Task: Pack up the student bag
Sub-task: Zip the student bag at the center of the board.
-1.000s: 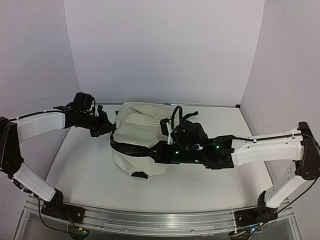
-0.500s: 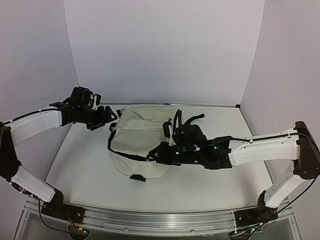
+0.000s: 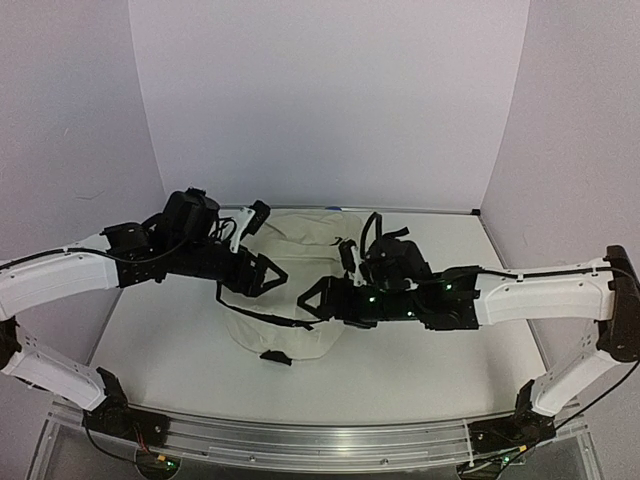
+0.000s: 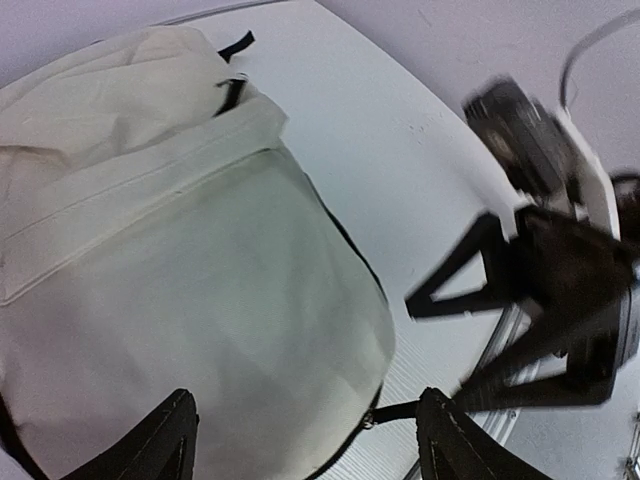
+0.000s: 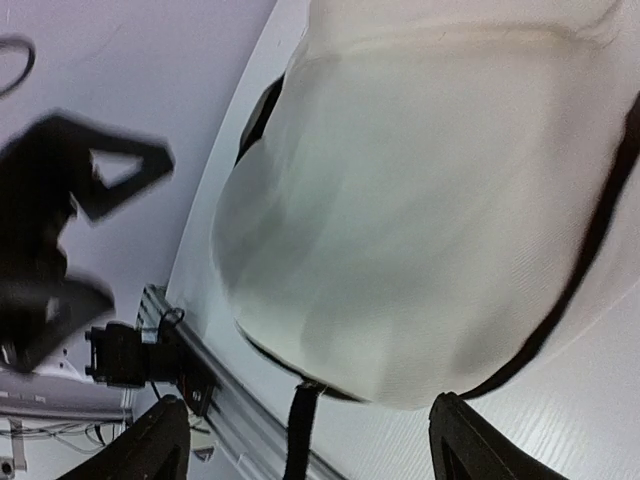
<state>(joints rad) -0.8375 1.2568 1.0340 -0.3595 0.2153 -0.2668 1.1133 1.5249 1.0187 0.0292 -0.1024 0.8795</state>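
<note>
The student bag (image 3: pixel 290 300) is a cream fabric backpack with black straps, lying flat in the middle of the white table (image 3: pixel 420 360). It fills the left wrist view (image 4: pixel 170 270) and the right wrist view (image 5: pixel 430 210). My left gripper (image 3: pixel 262 245) hovers over the bag's left side, open, with nothing between its fingertips (image 4: pixel 165 440). My right gripper (image 3: pixel 335 275) hovers over the bag's right side, also open and empty, one fingertip (image 5: pixel 465 440) low in its own view. Each gripper shows blurred in the other's wrist view.
A black strap (image 3: pixel 255 310) runs across the bag's front and a short black tab (image 5: pixel 300 430) hangs from its near end. An aluminium rail (image 3: pixel 300 435) lines the table's near edge. Pale walls close in the left, back and right.
Both grippers went from shut to open. The left arm swung right, over the bag.
</note>
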